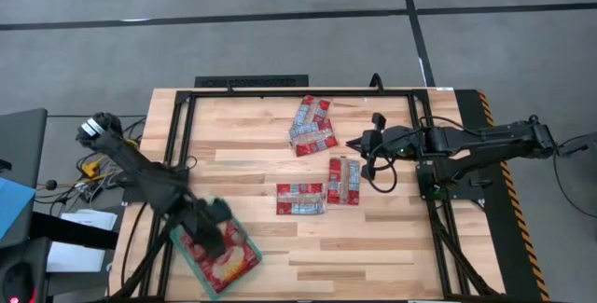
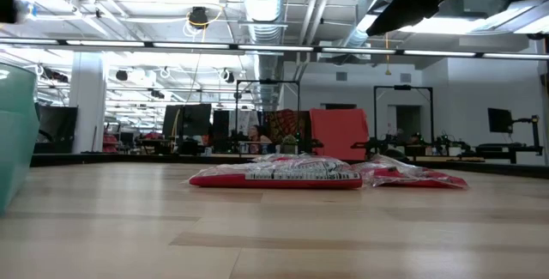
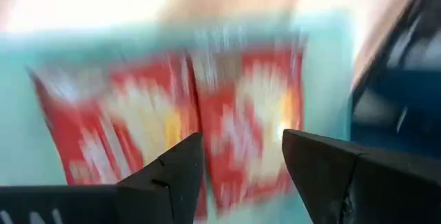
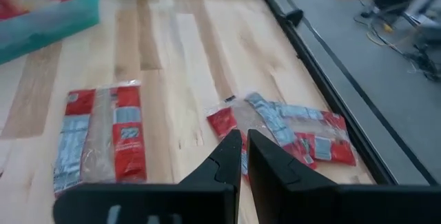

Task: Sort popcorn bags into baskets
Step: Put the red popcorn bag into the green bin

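The teal basket (image 1: 179, 240) sits at the table's near left corner, and two squarish red popcorn bags (image 3: 172, 120) lie flat in it side by side. My left gripper (image 3: 241, 162) hovers open just above them (image 1: 219, 238). Several red bags with pale blue-white panels lie flat on the wood: a small pile (image 1: 312, 126) toward the far edge and two more (image 1: 300, 199) (image 1: 343, 180) mid-table. My right gripper (image 1: 359, 142) is shut in the air just right of the pile (image 4: 289, 131), with one bag (image 4: 103, 134) off to its side.
A black frame (image 1: 280, 91) runs along the table's far edge and down both sides. The wood between the basket and the mid-table bags is bare. In the low view the bags (image 2: 274, 176) lie low on the table and the basket wall (image 2: 13, 133) stands at the left edge.
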